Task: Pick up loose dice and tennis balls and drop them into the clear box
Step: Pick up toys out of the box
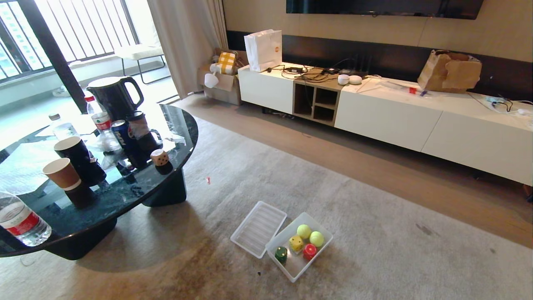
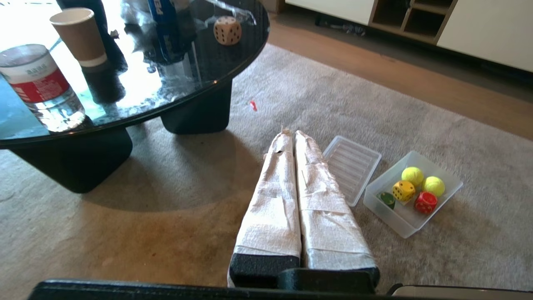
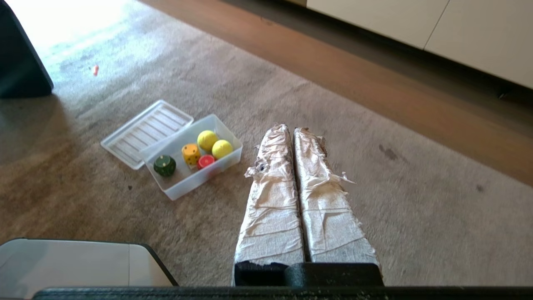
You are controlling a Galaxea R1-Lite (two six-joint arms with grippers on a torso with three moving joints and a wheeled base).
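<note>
Carpet: clear box [image 1: 320, 250] holds five | tan die [image 1: 159, 157] loose on desk [image 1: 137, 187], left of box | left hand [image 2: 290, 134] nearer, pinched empty; right hand [image 3: 287, 128] same.

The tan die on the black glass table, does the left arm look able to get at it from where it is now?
Probably not yet. The tan die sits near the table edge with nothing in front, but the left gripper, fingers shut, hangs over the carpet well short.
</note>
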